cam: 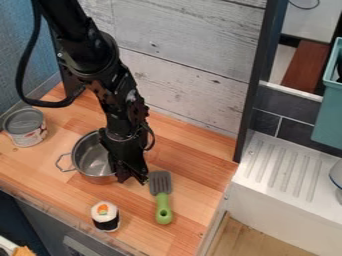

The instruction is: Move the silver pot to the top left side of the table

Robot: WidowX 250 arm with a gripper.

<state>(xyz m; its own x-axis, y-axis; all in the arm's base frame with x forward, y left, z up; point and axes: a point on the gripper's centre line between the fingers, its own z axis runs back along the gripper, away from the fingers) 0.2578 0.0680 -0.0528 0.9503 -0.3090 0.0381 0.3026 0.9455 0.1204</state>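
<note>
The silver pot [85, 159] stands upright on the wooden table [194, 155], left of centre, with a wire handle on its left side. My gripper [131, 181] hangs at the pot's right side, low over its rim, and covers the right part of the pot. Whether it touches or holds the pot I cannot tell.
A tin can [27, 129] stands at the table's left. A green spatula [162, 199] lies right of the gripper, and a sushi-shaped toy [105, 216] stands near the front edge. Wooden panels rise behind; a white sink [287, 200] adjoins at right.
</note>
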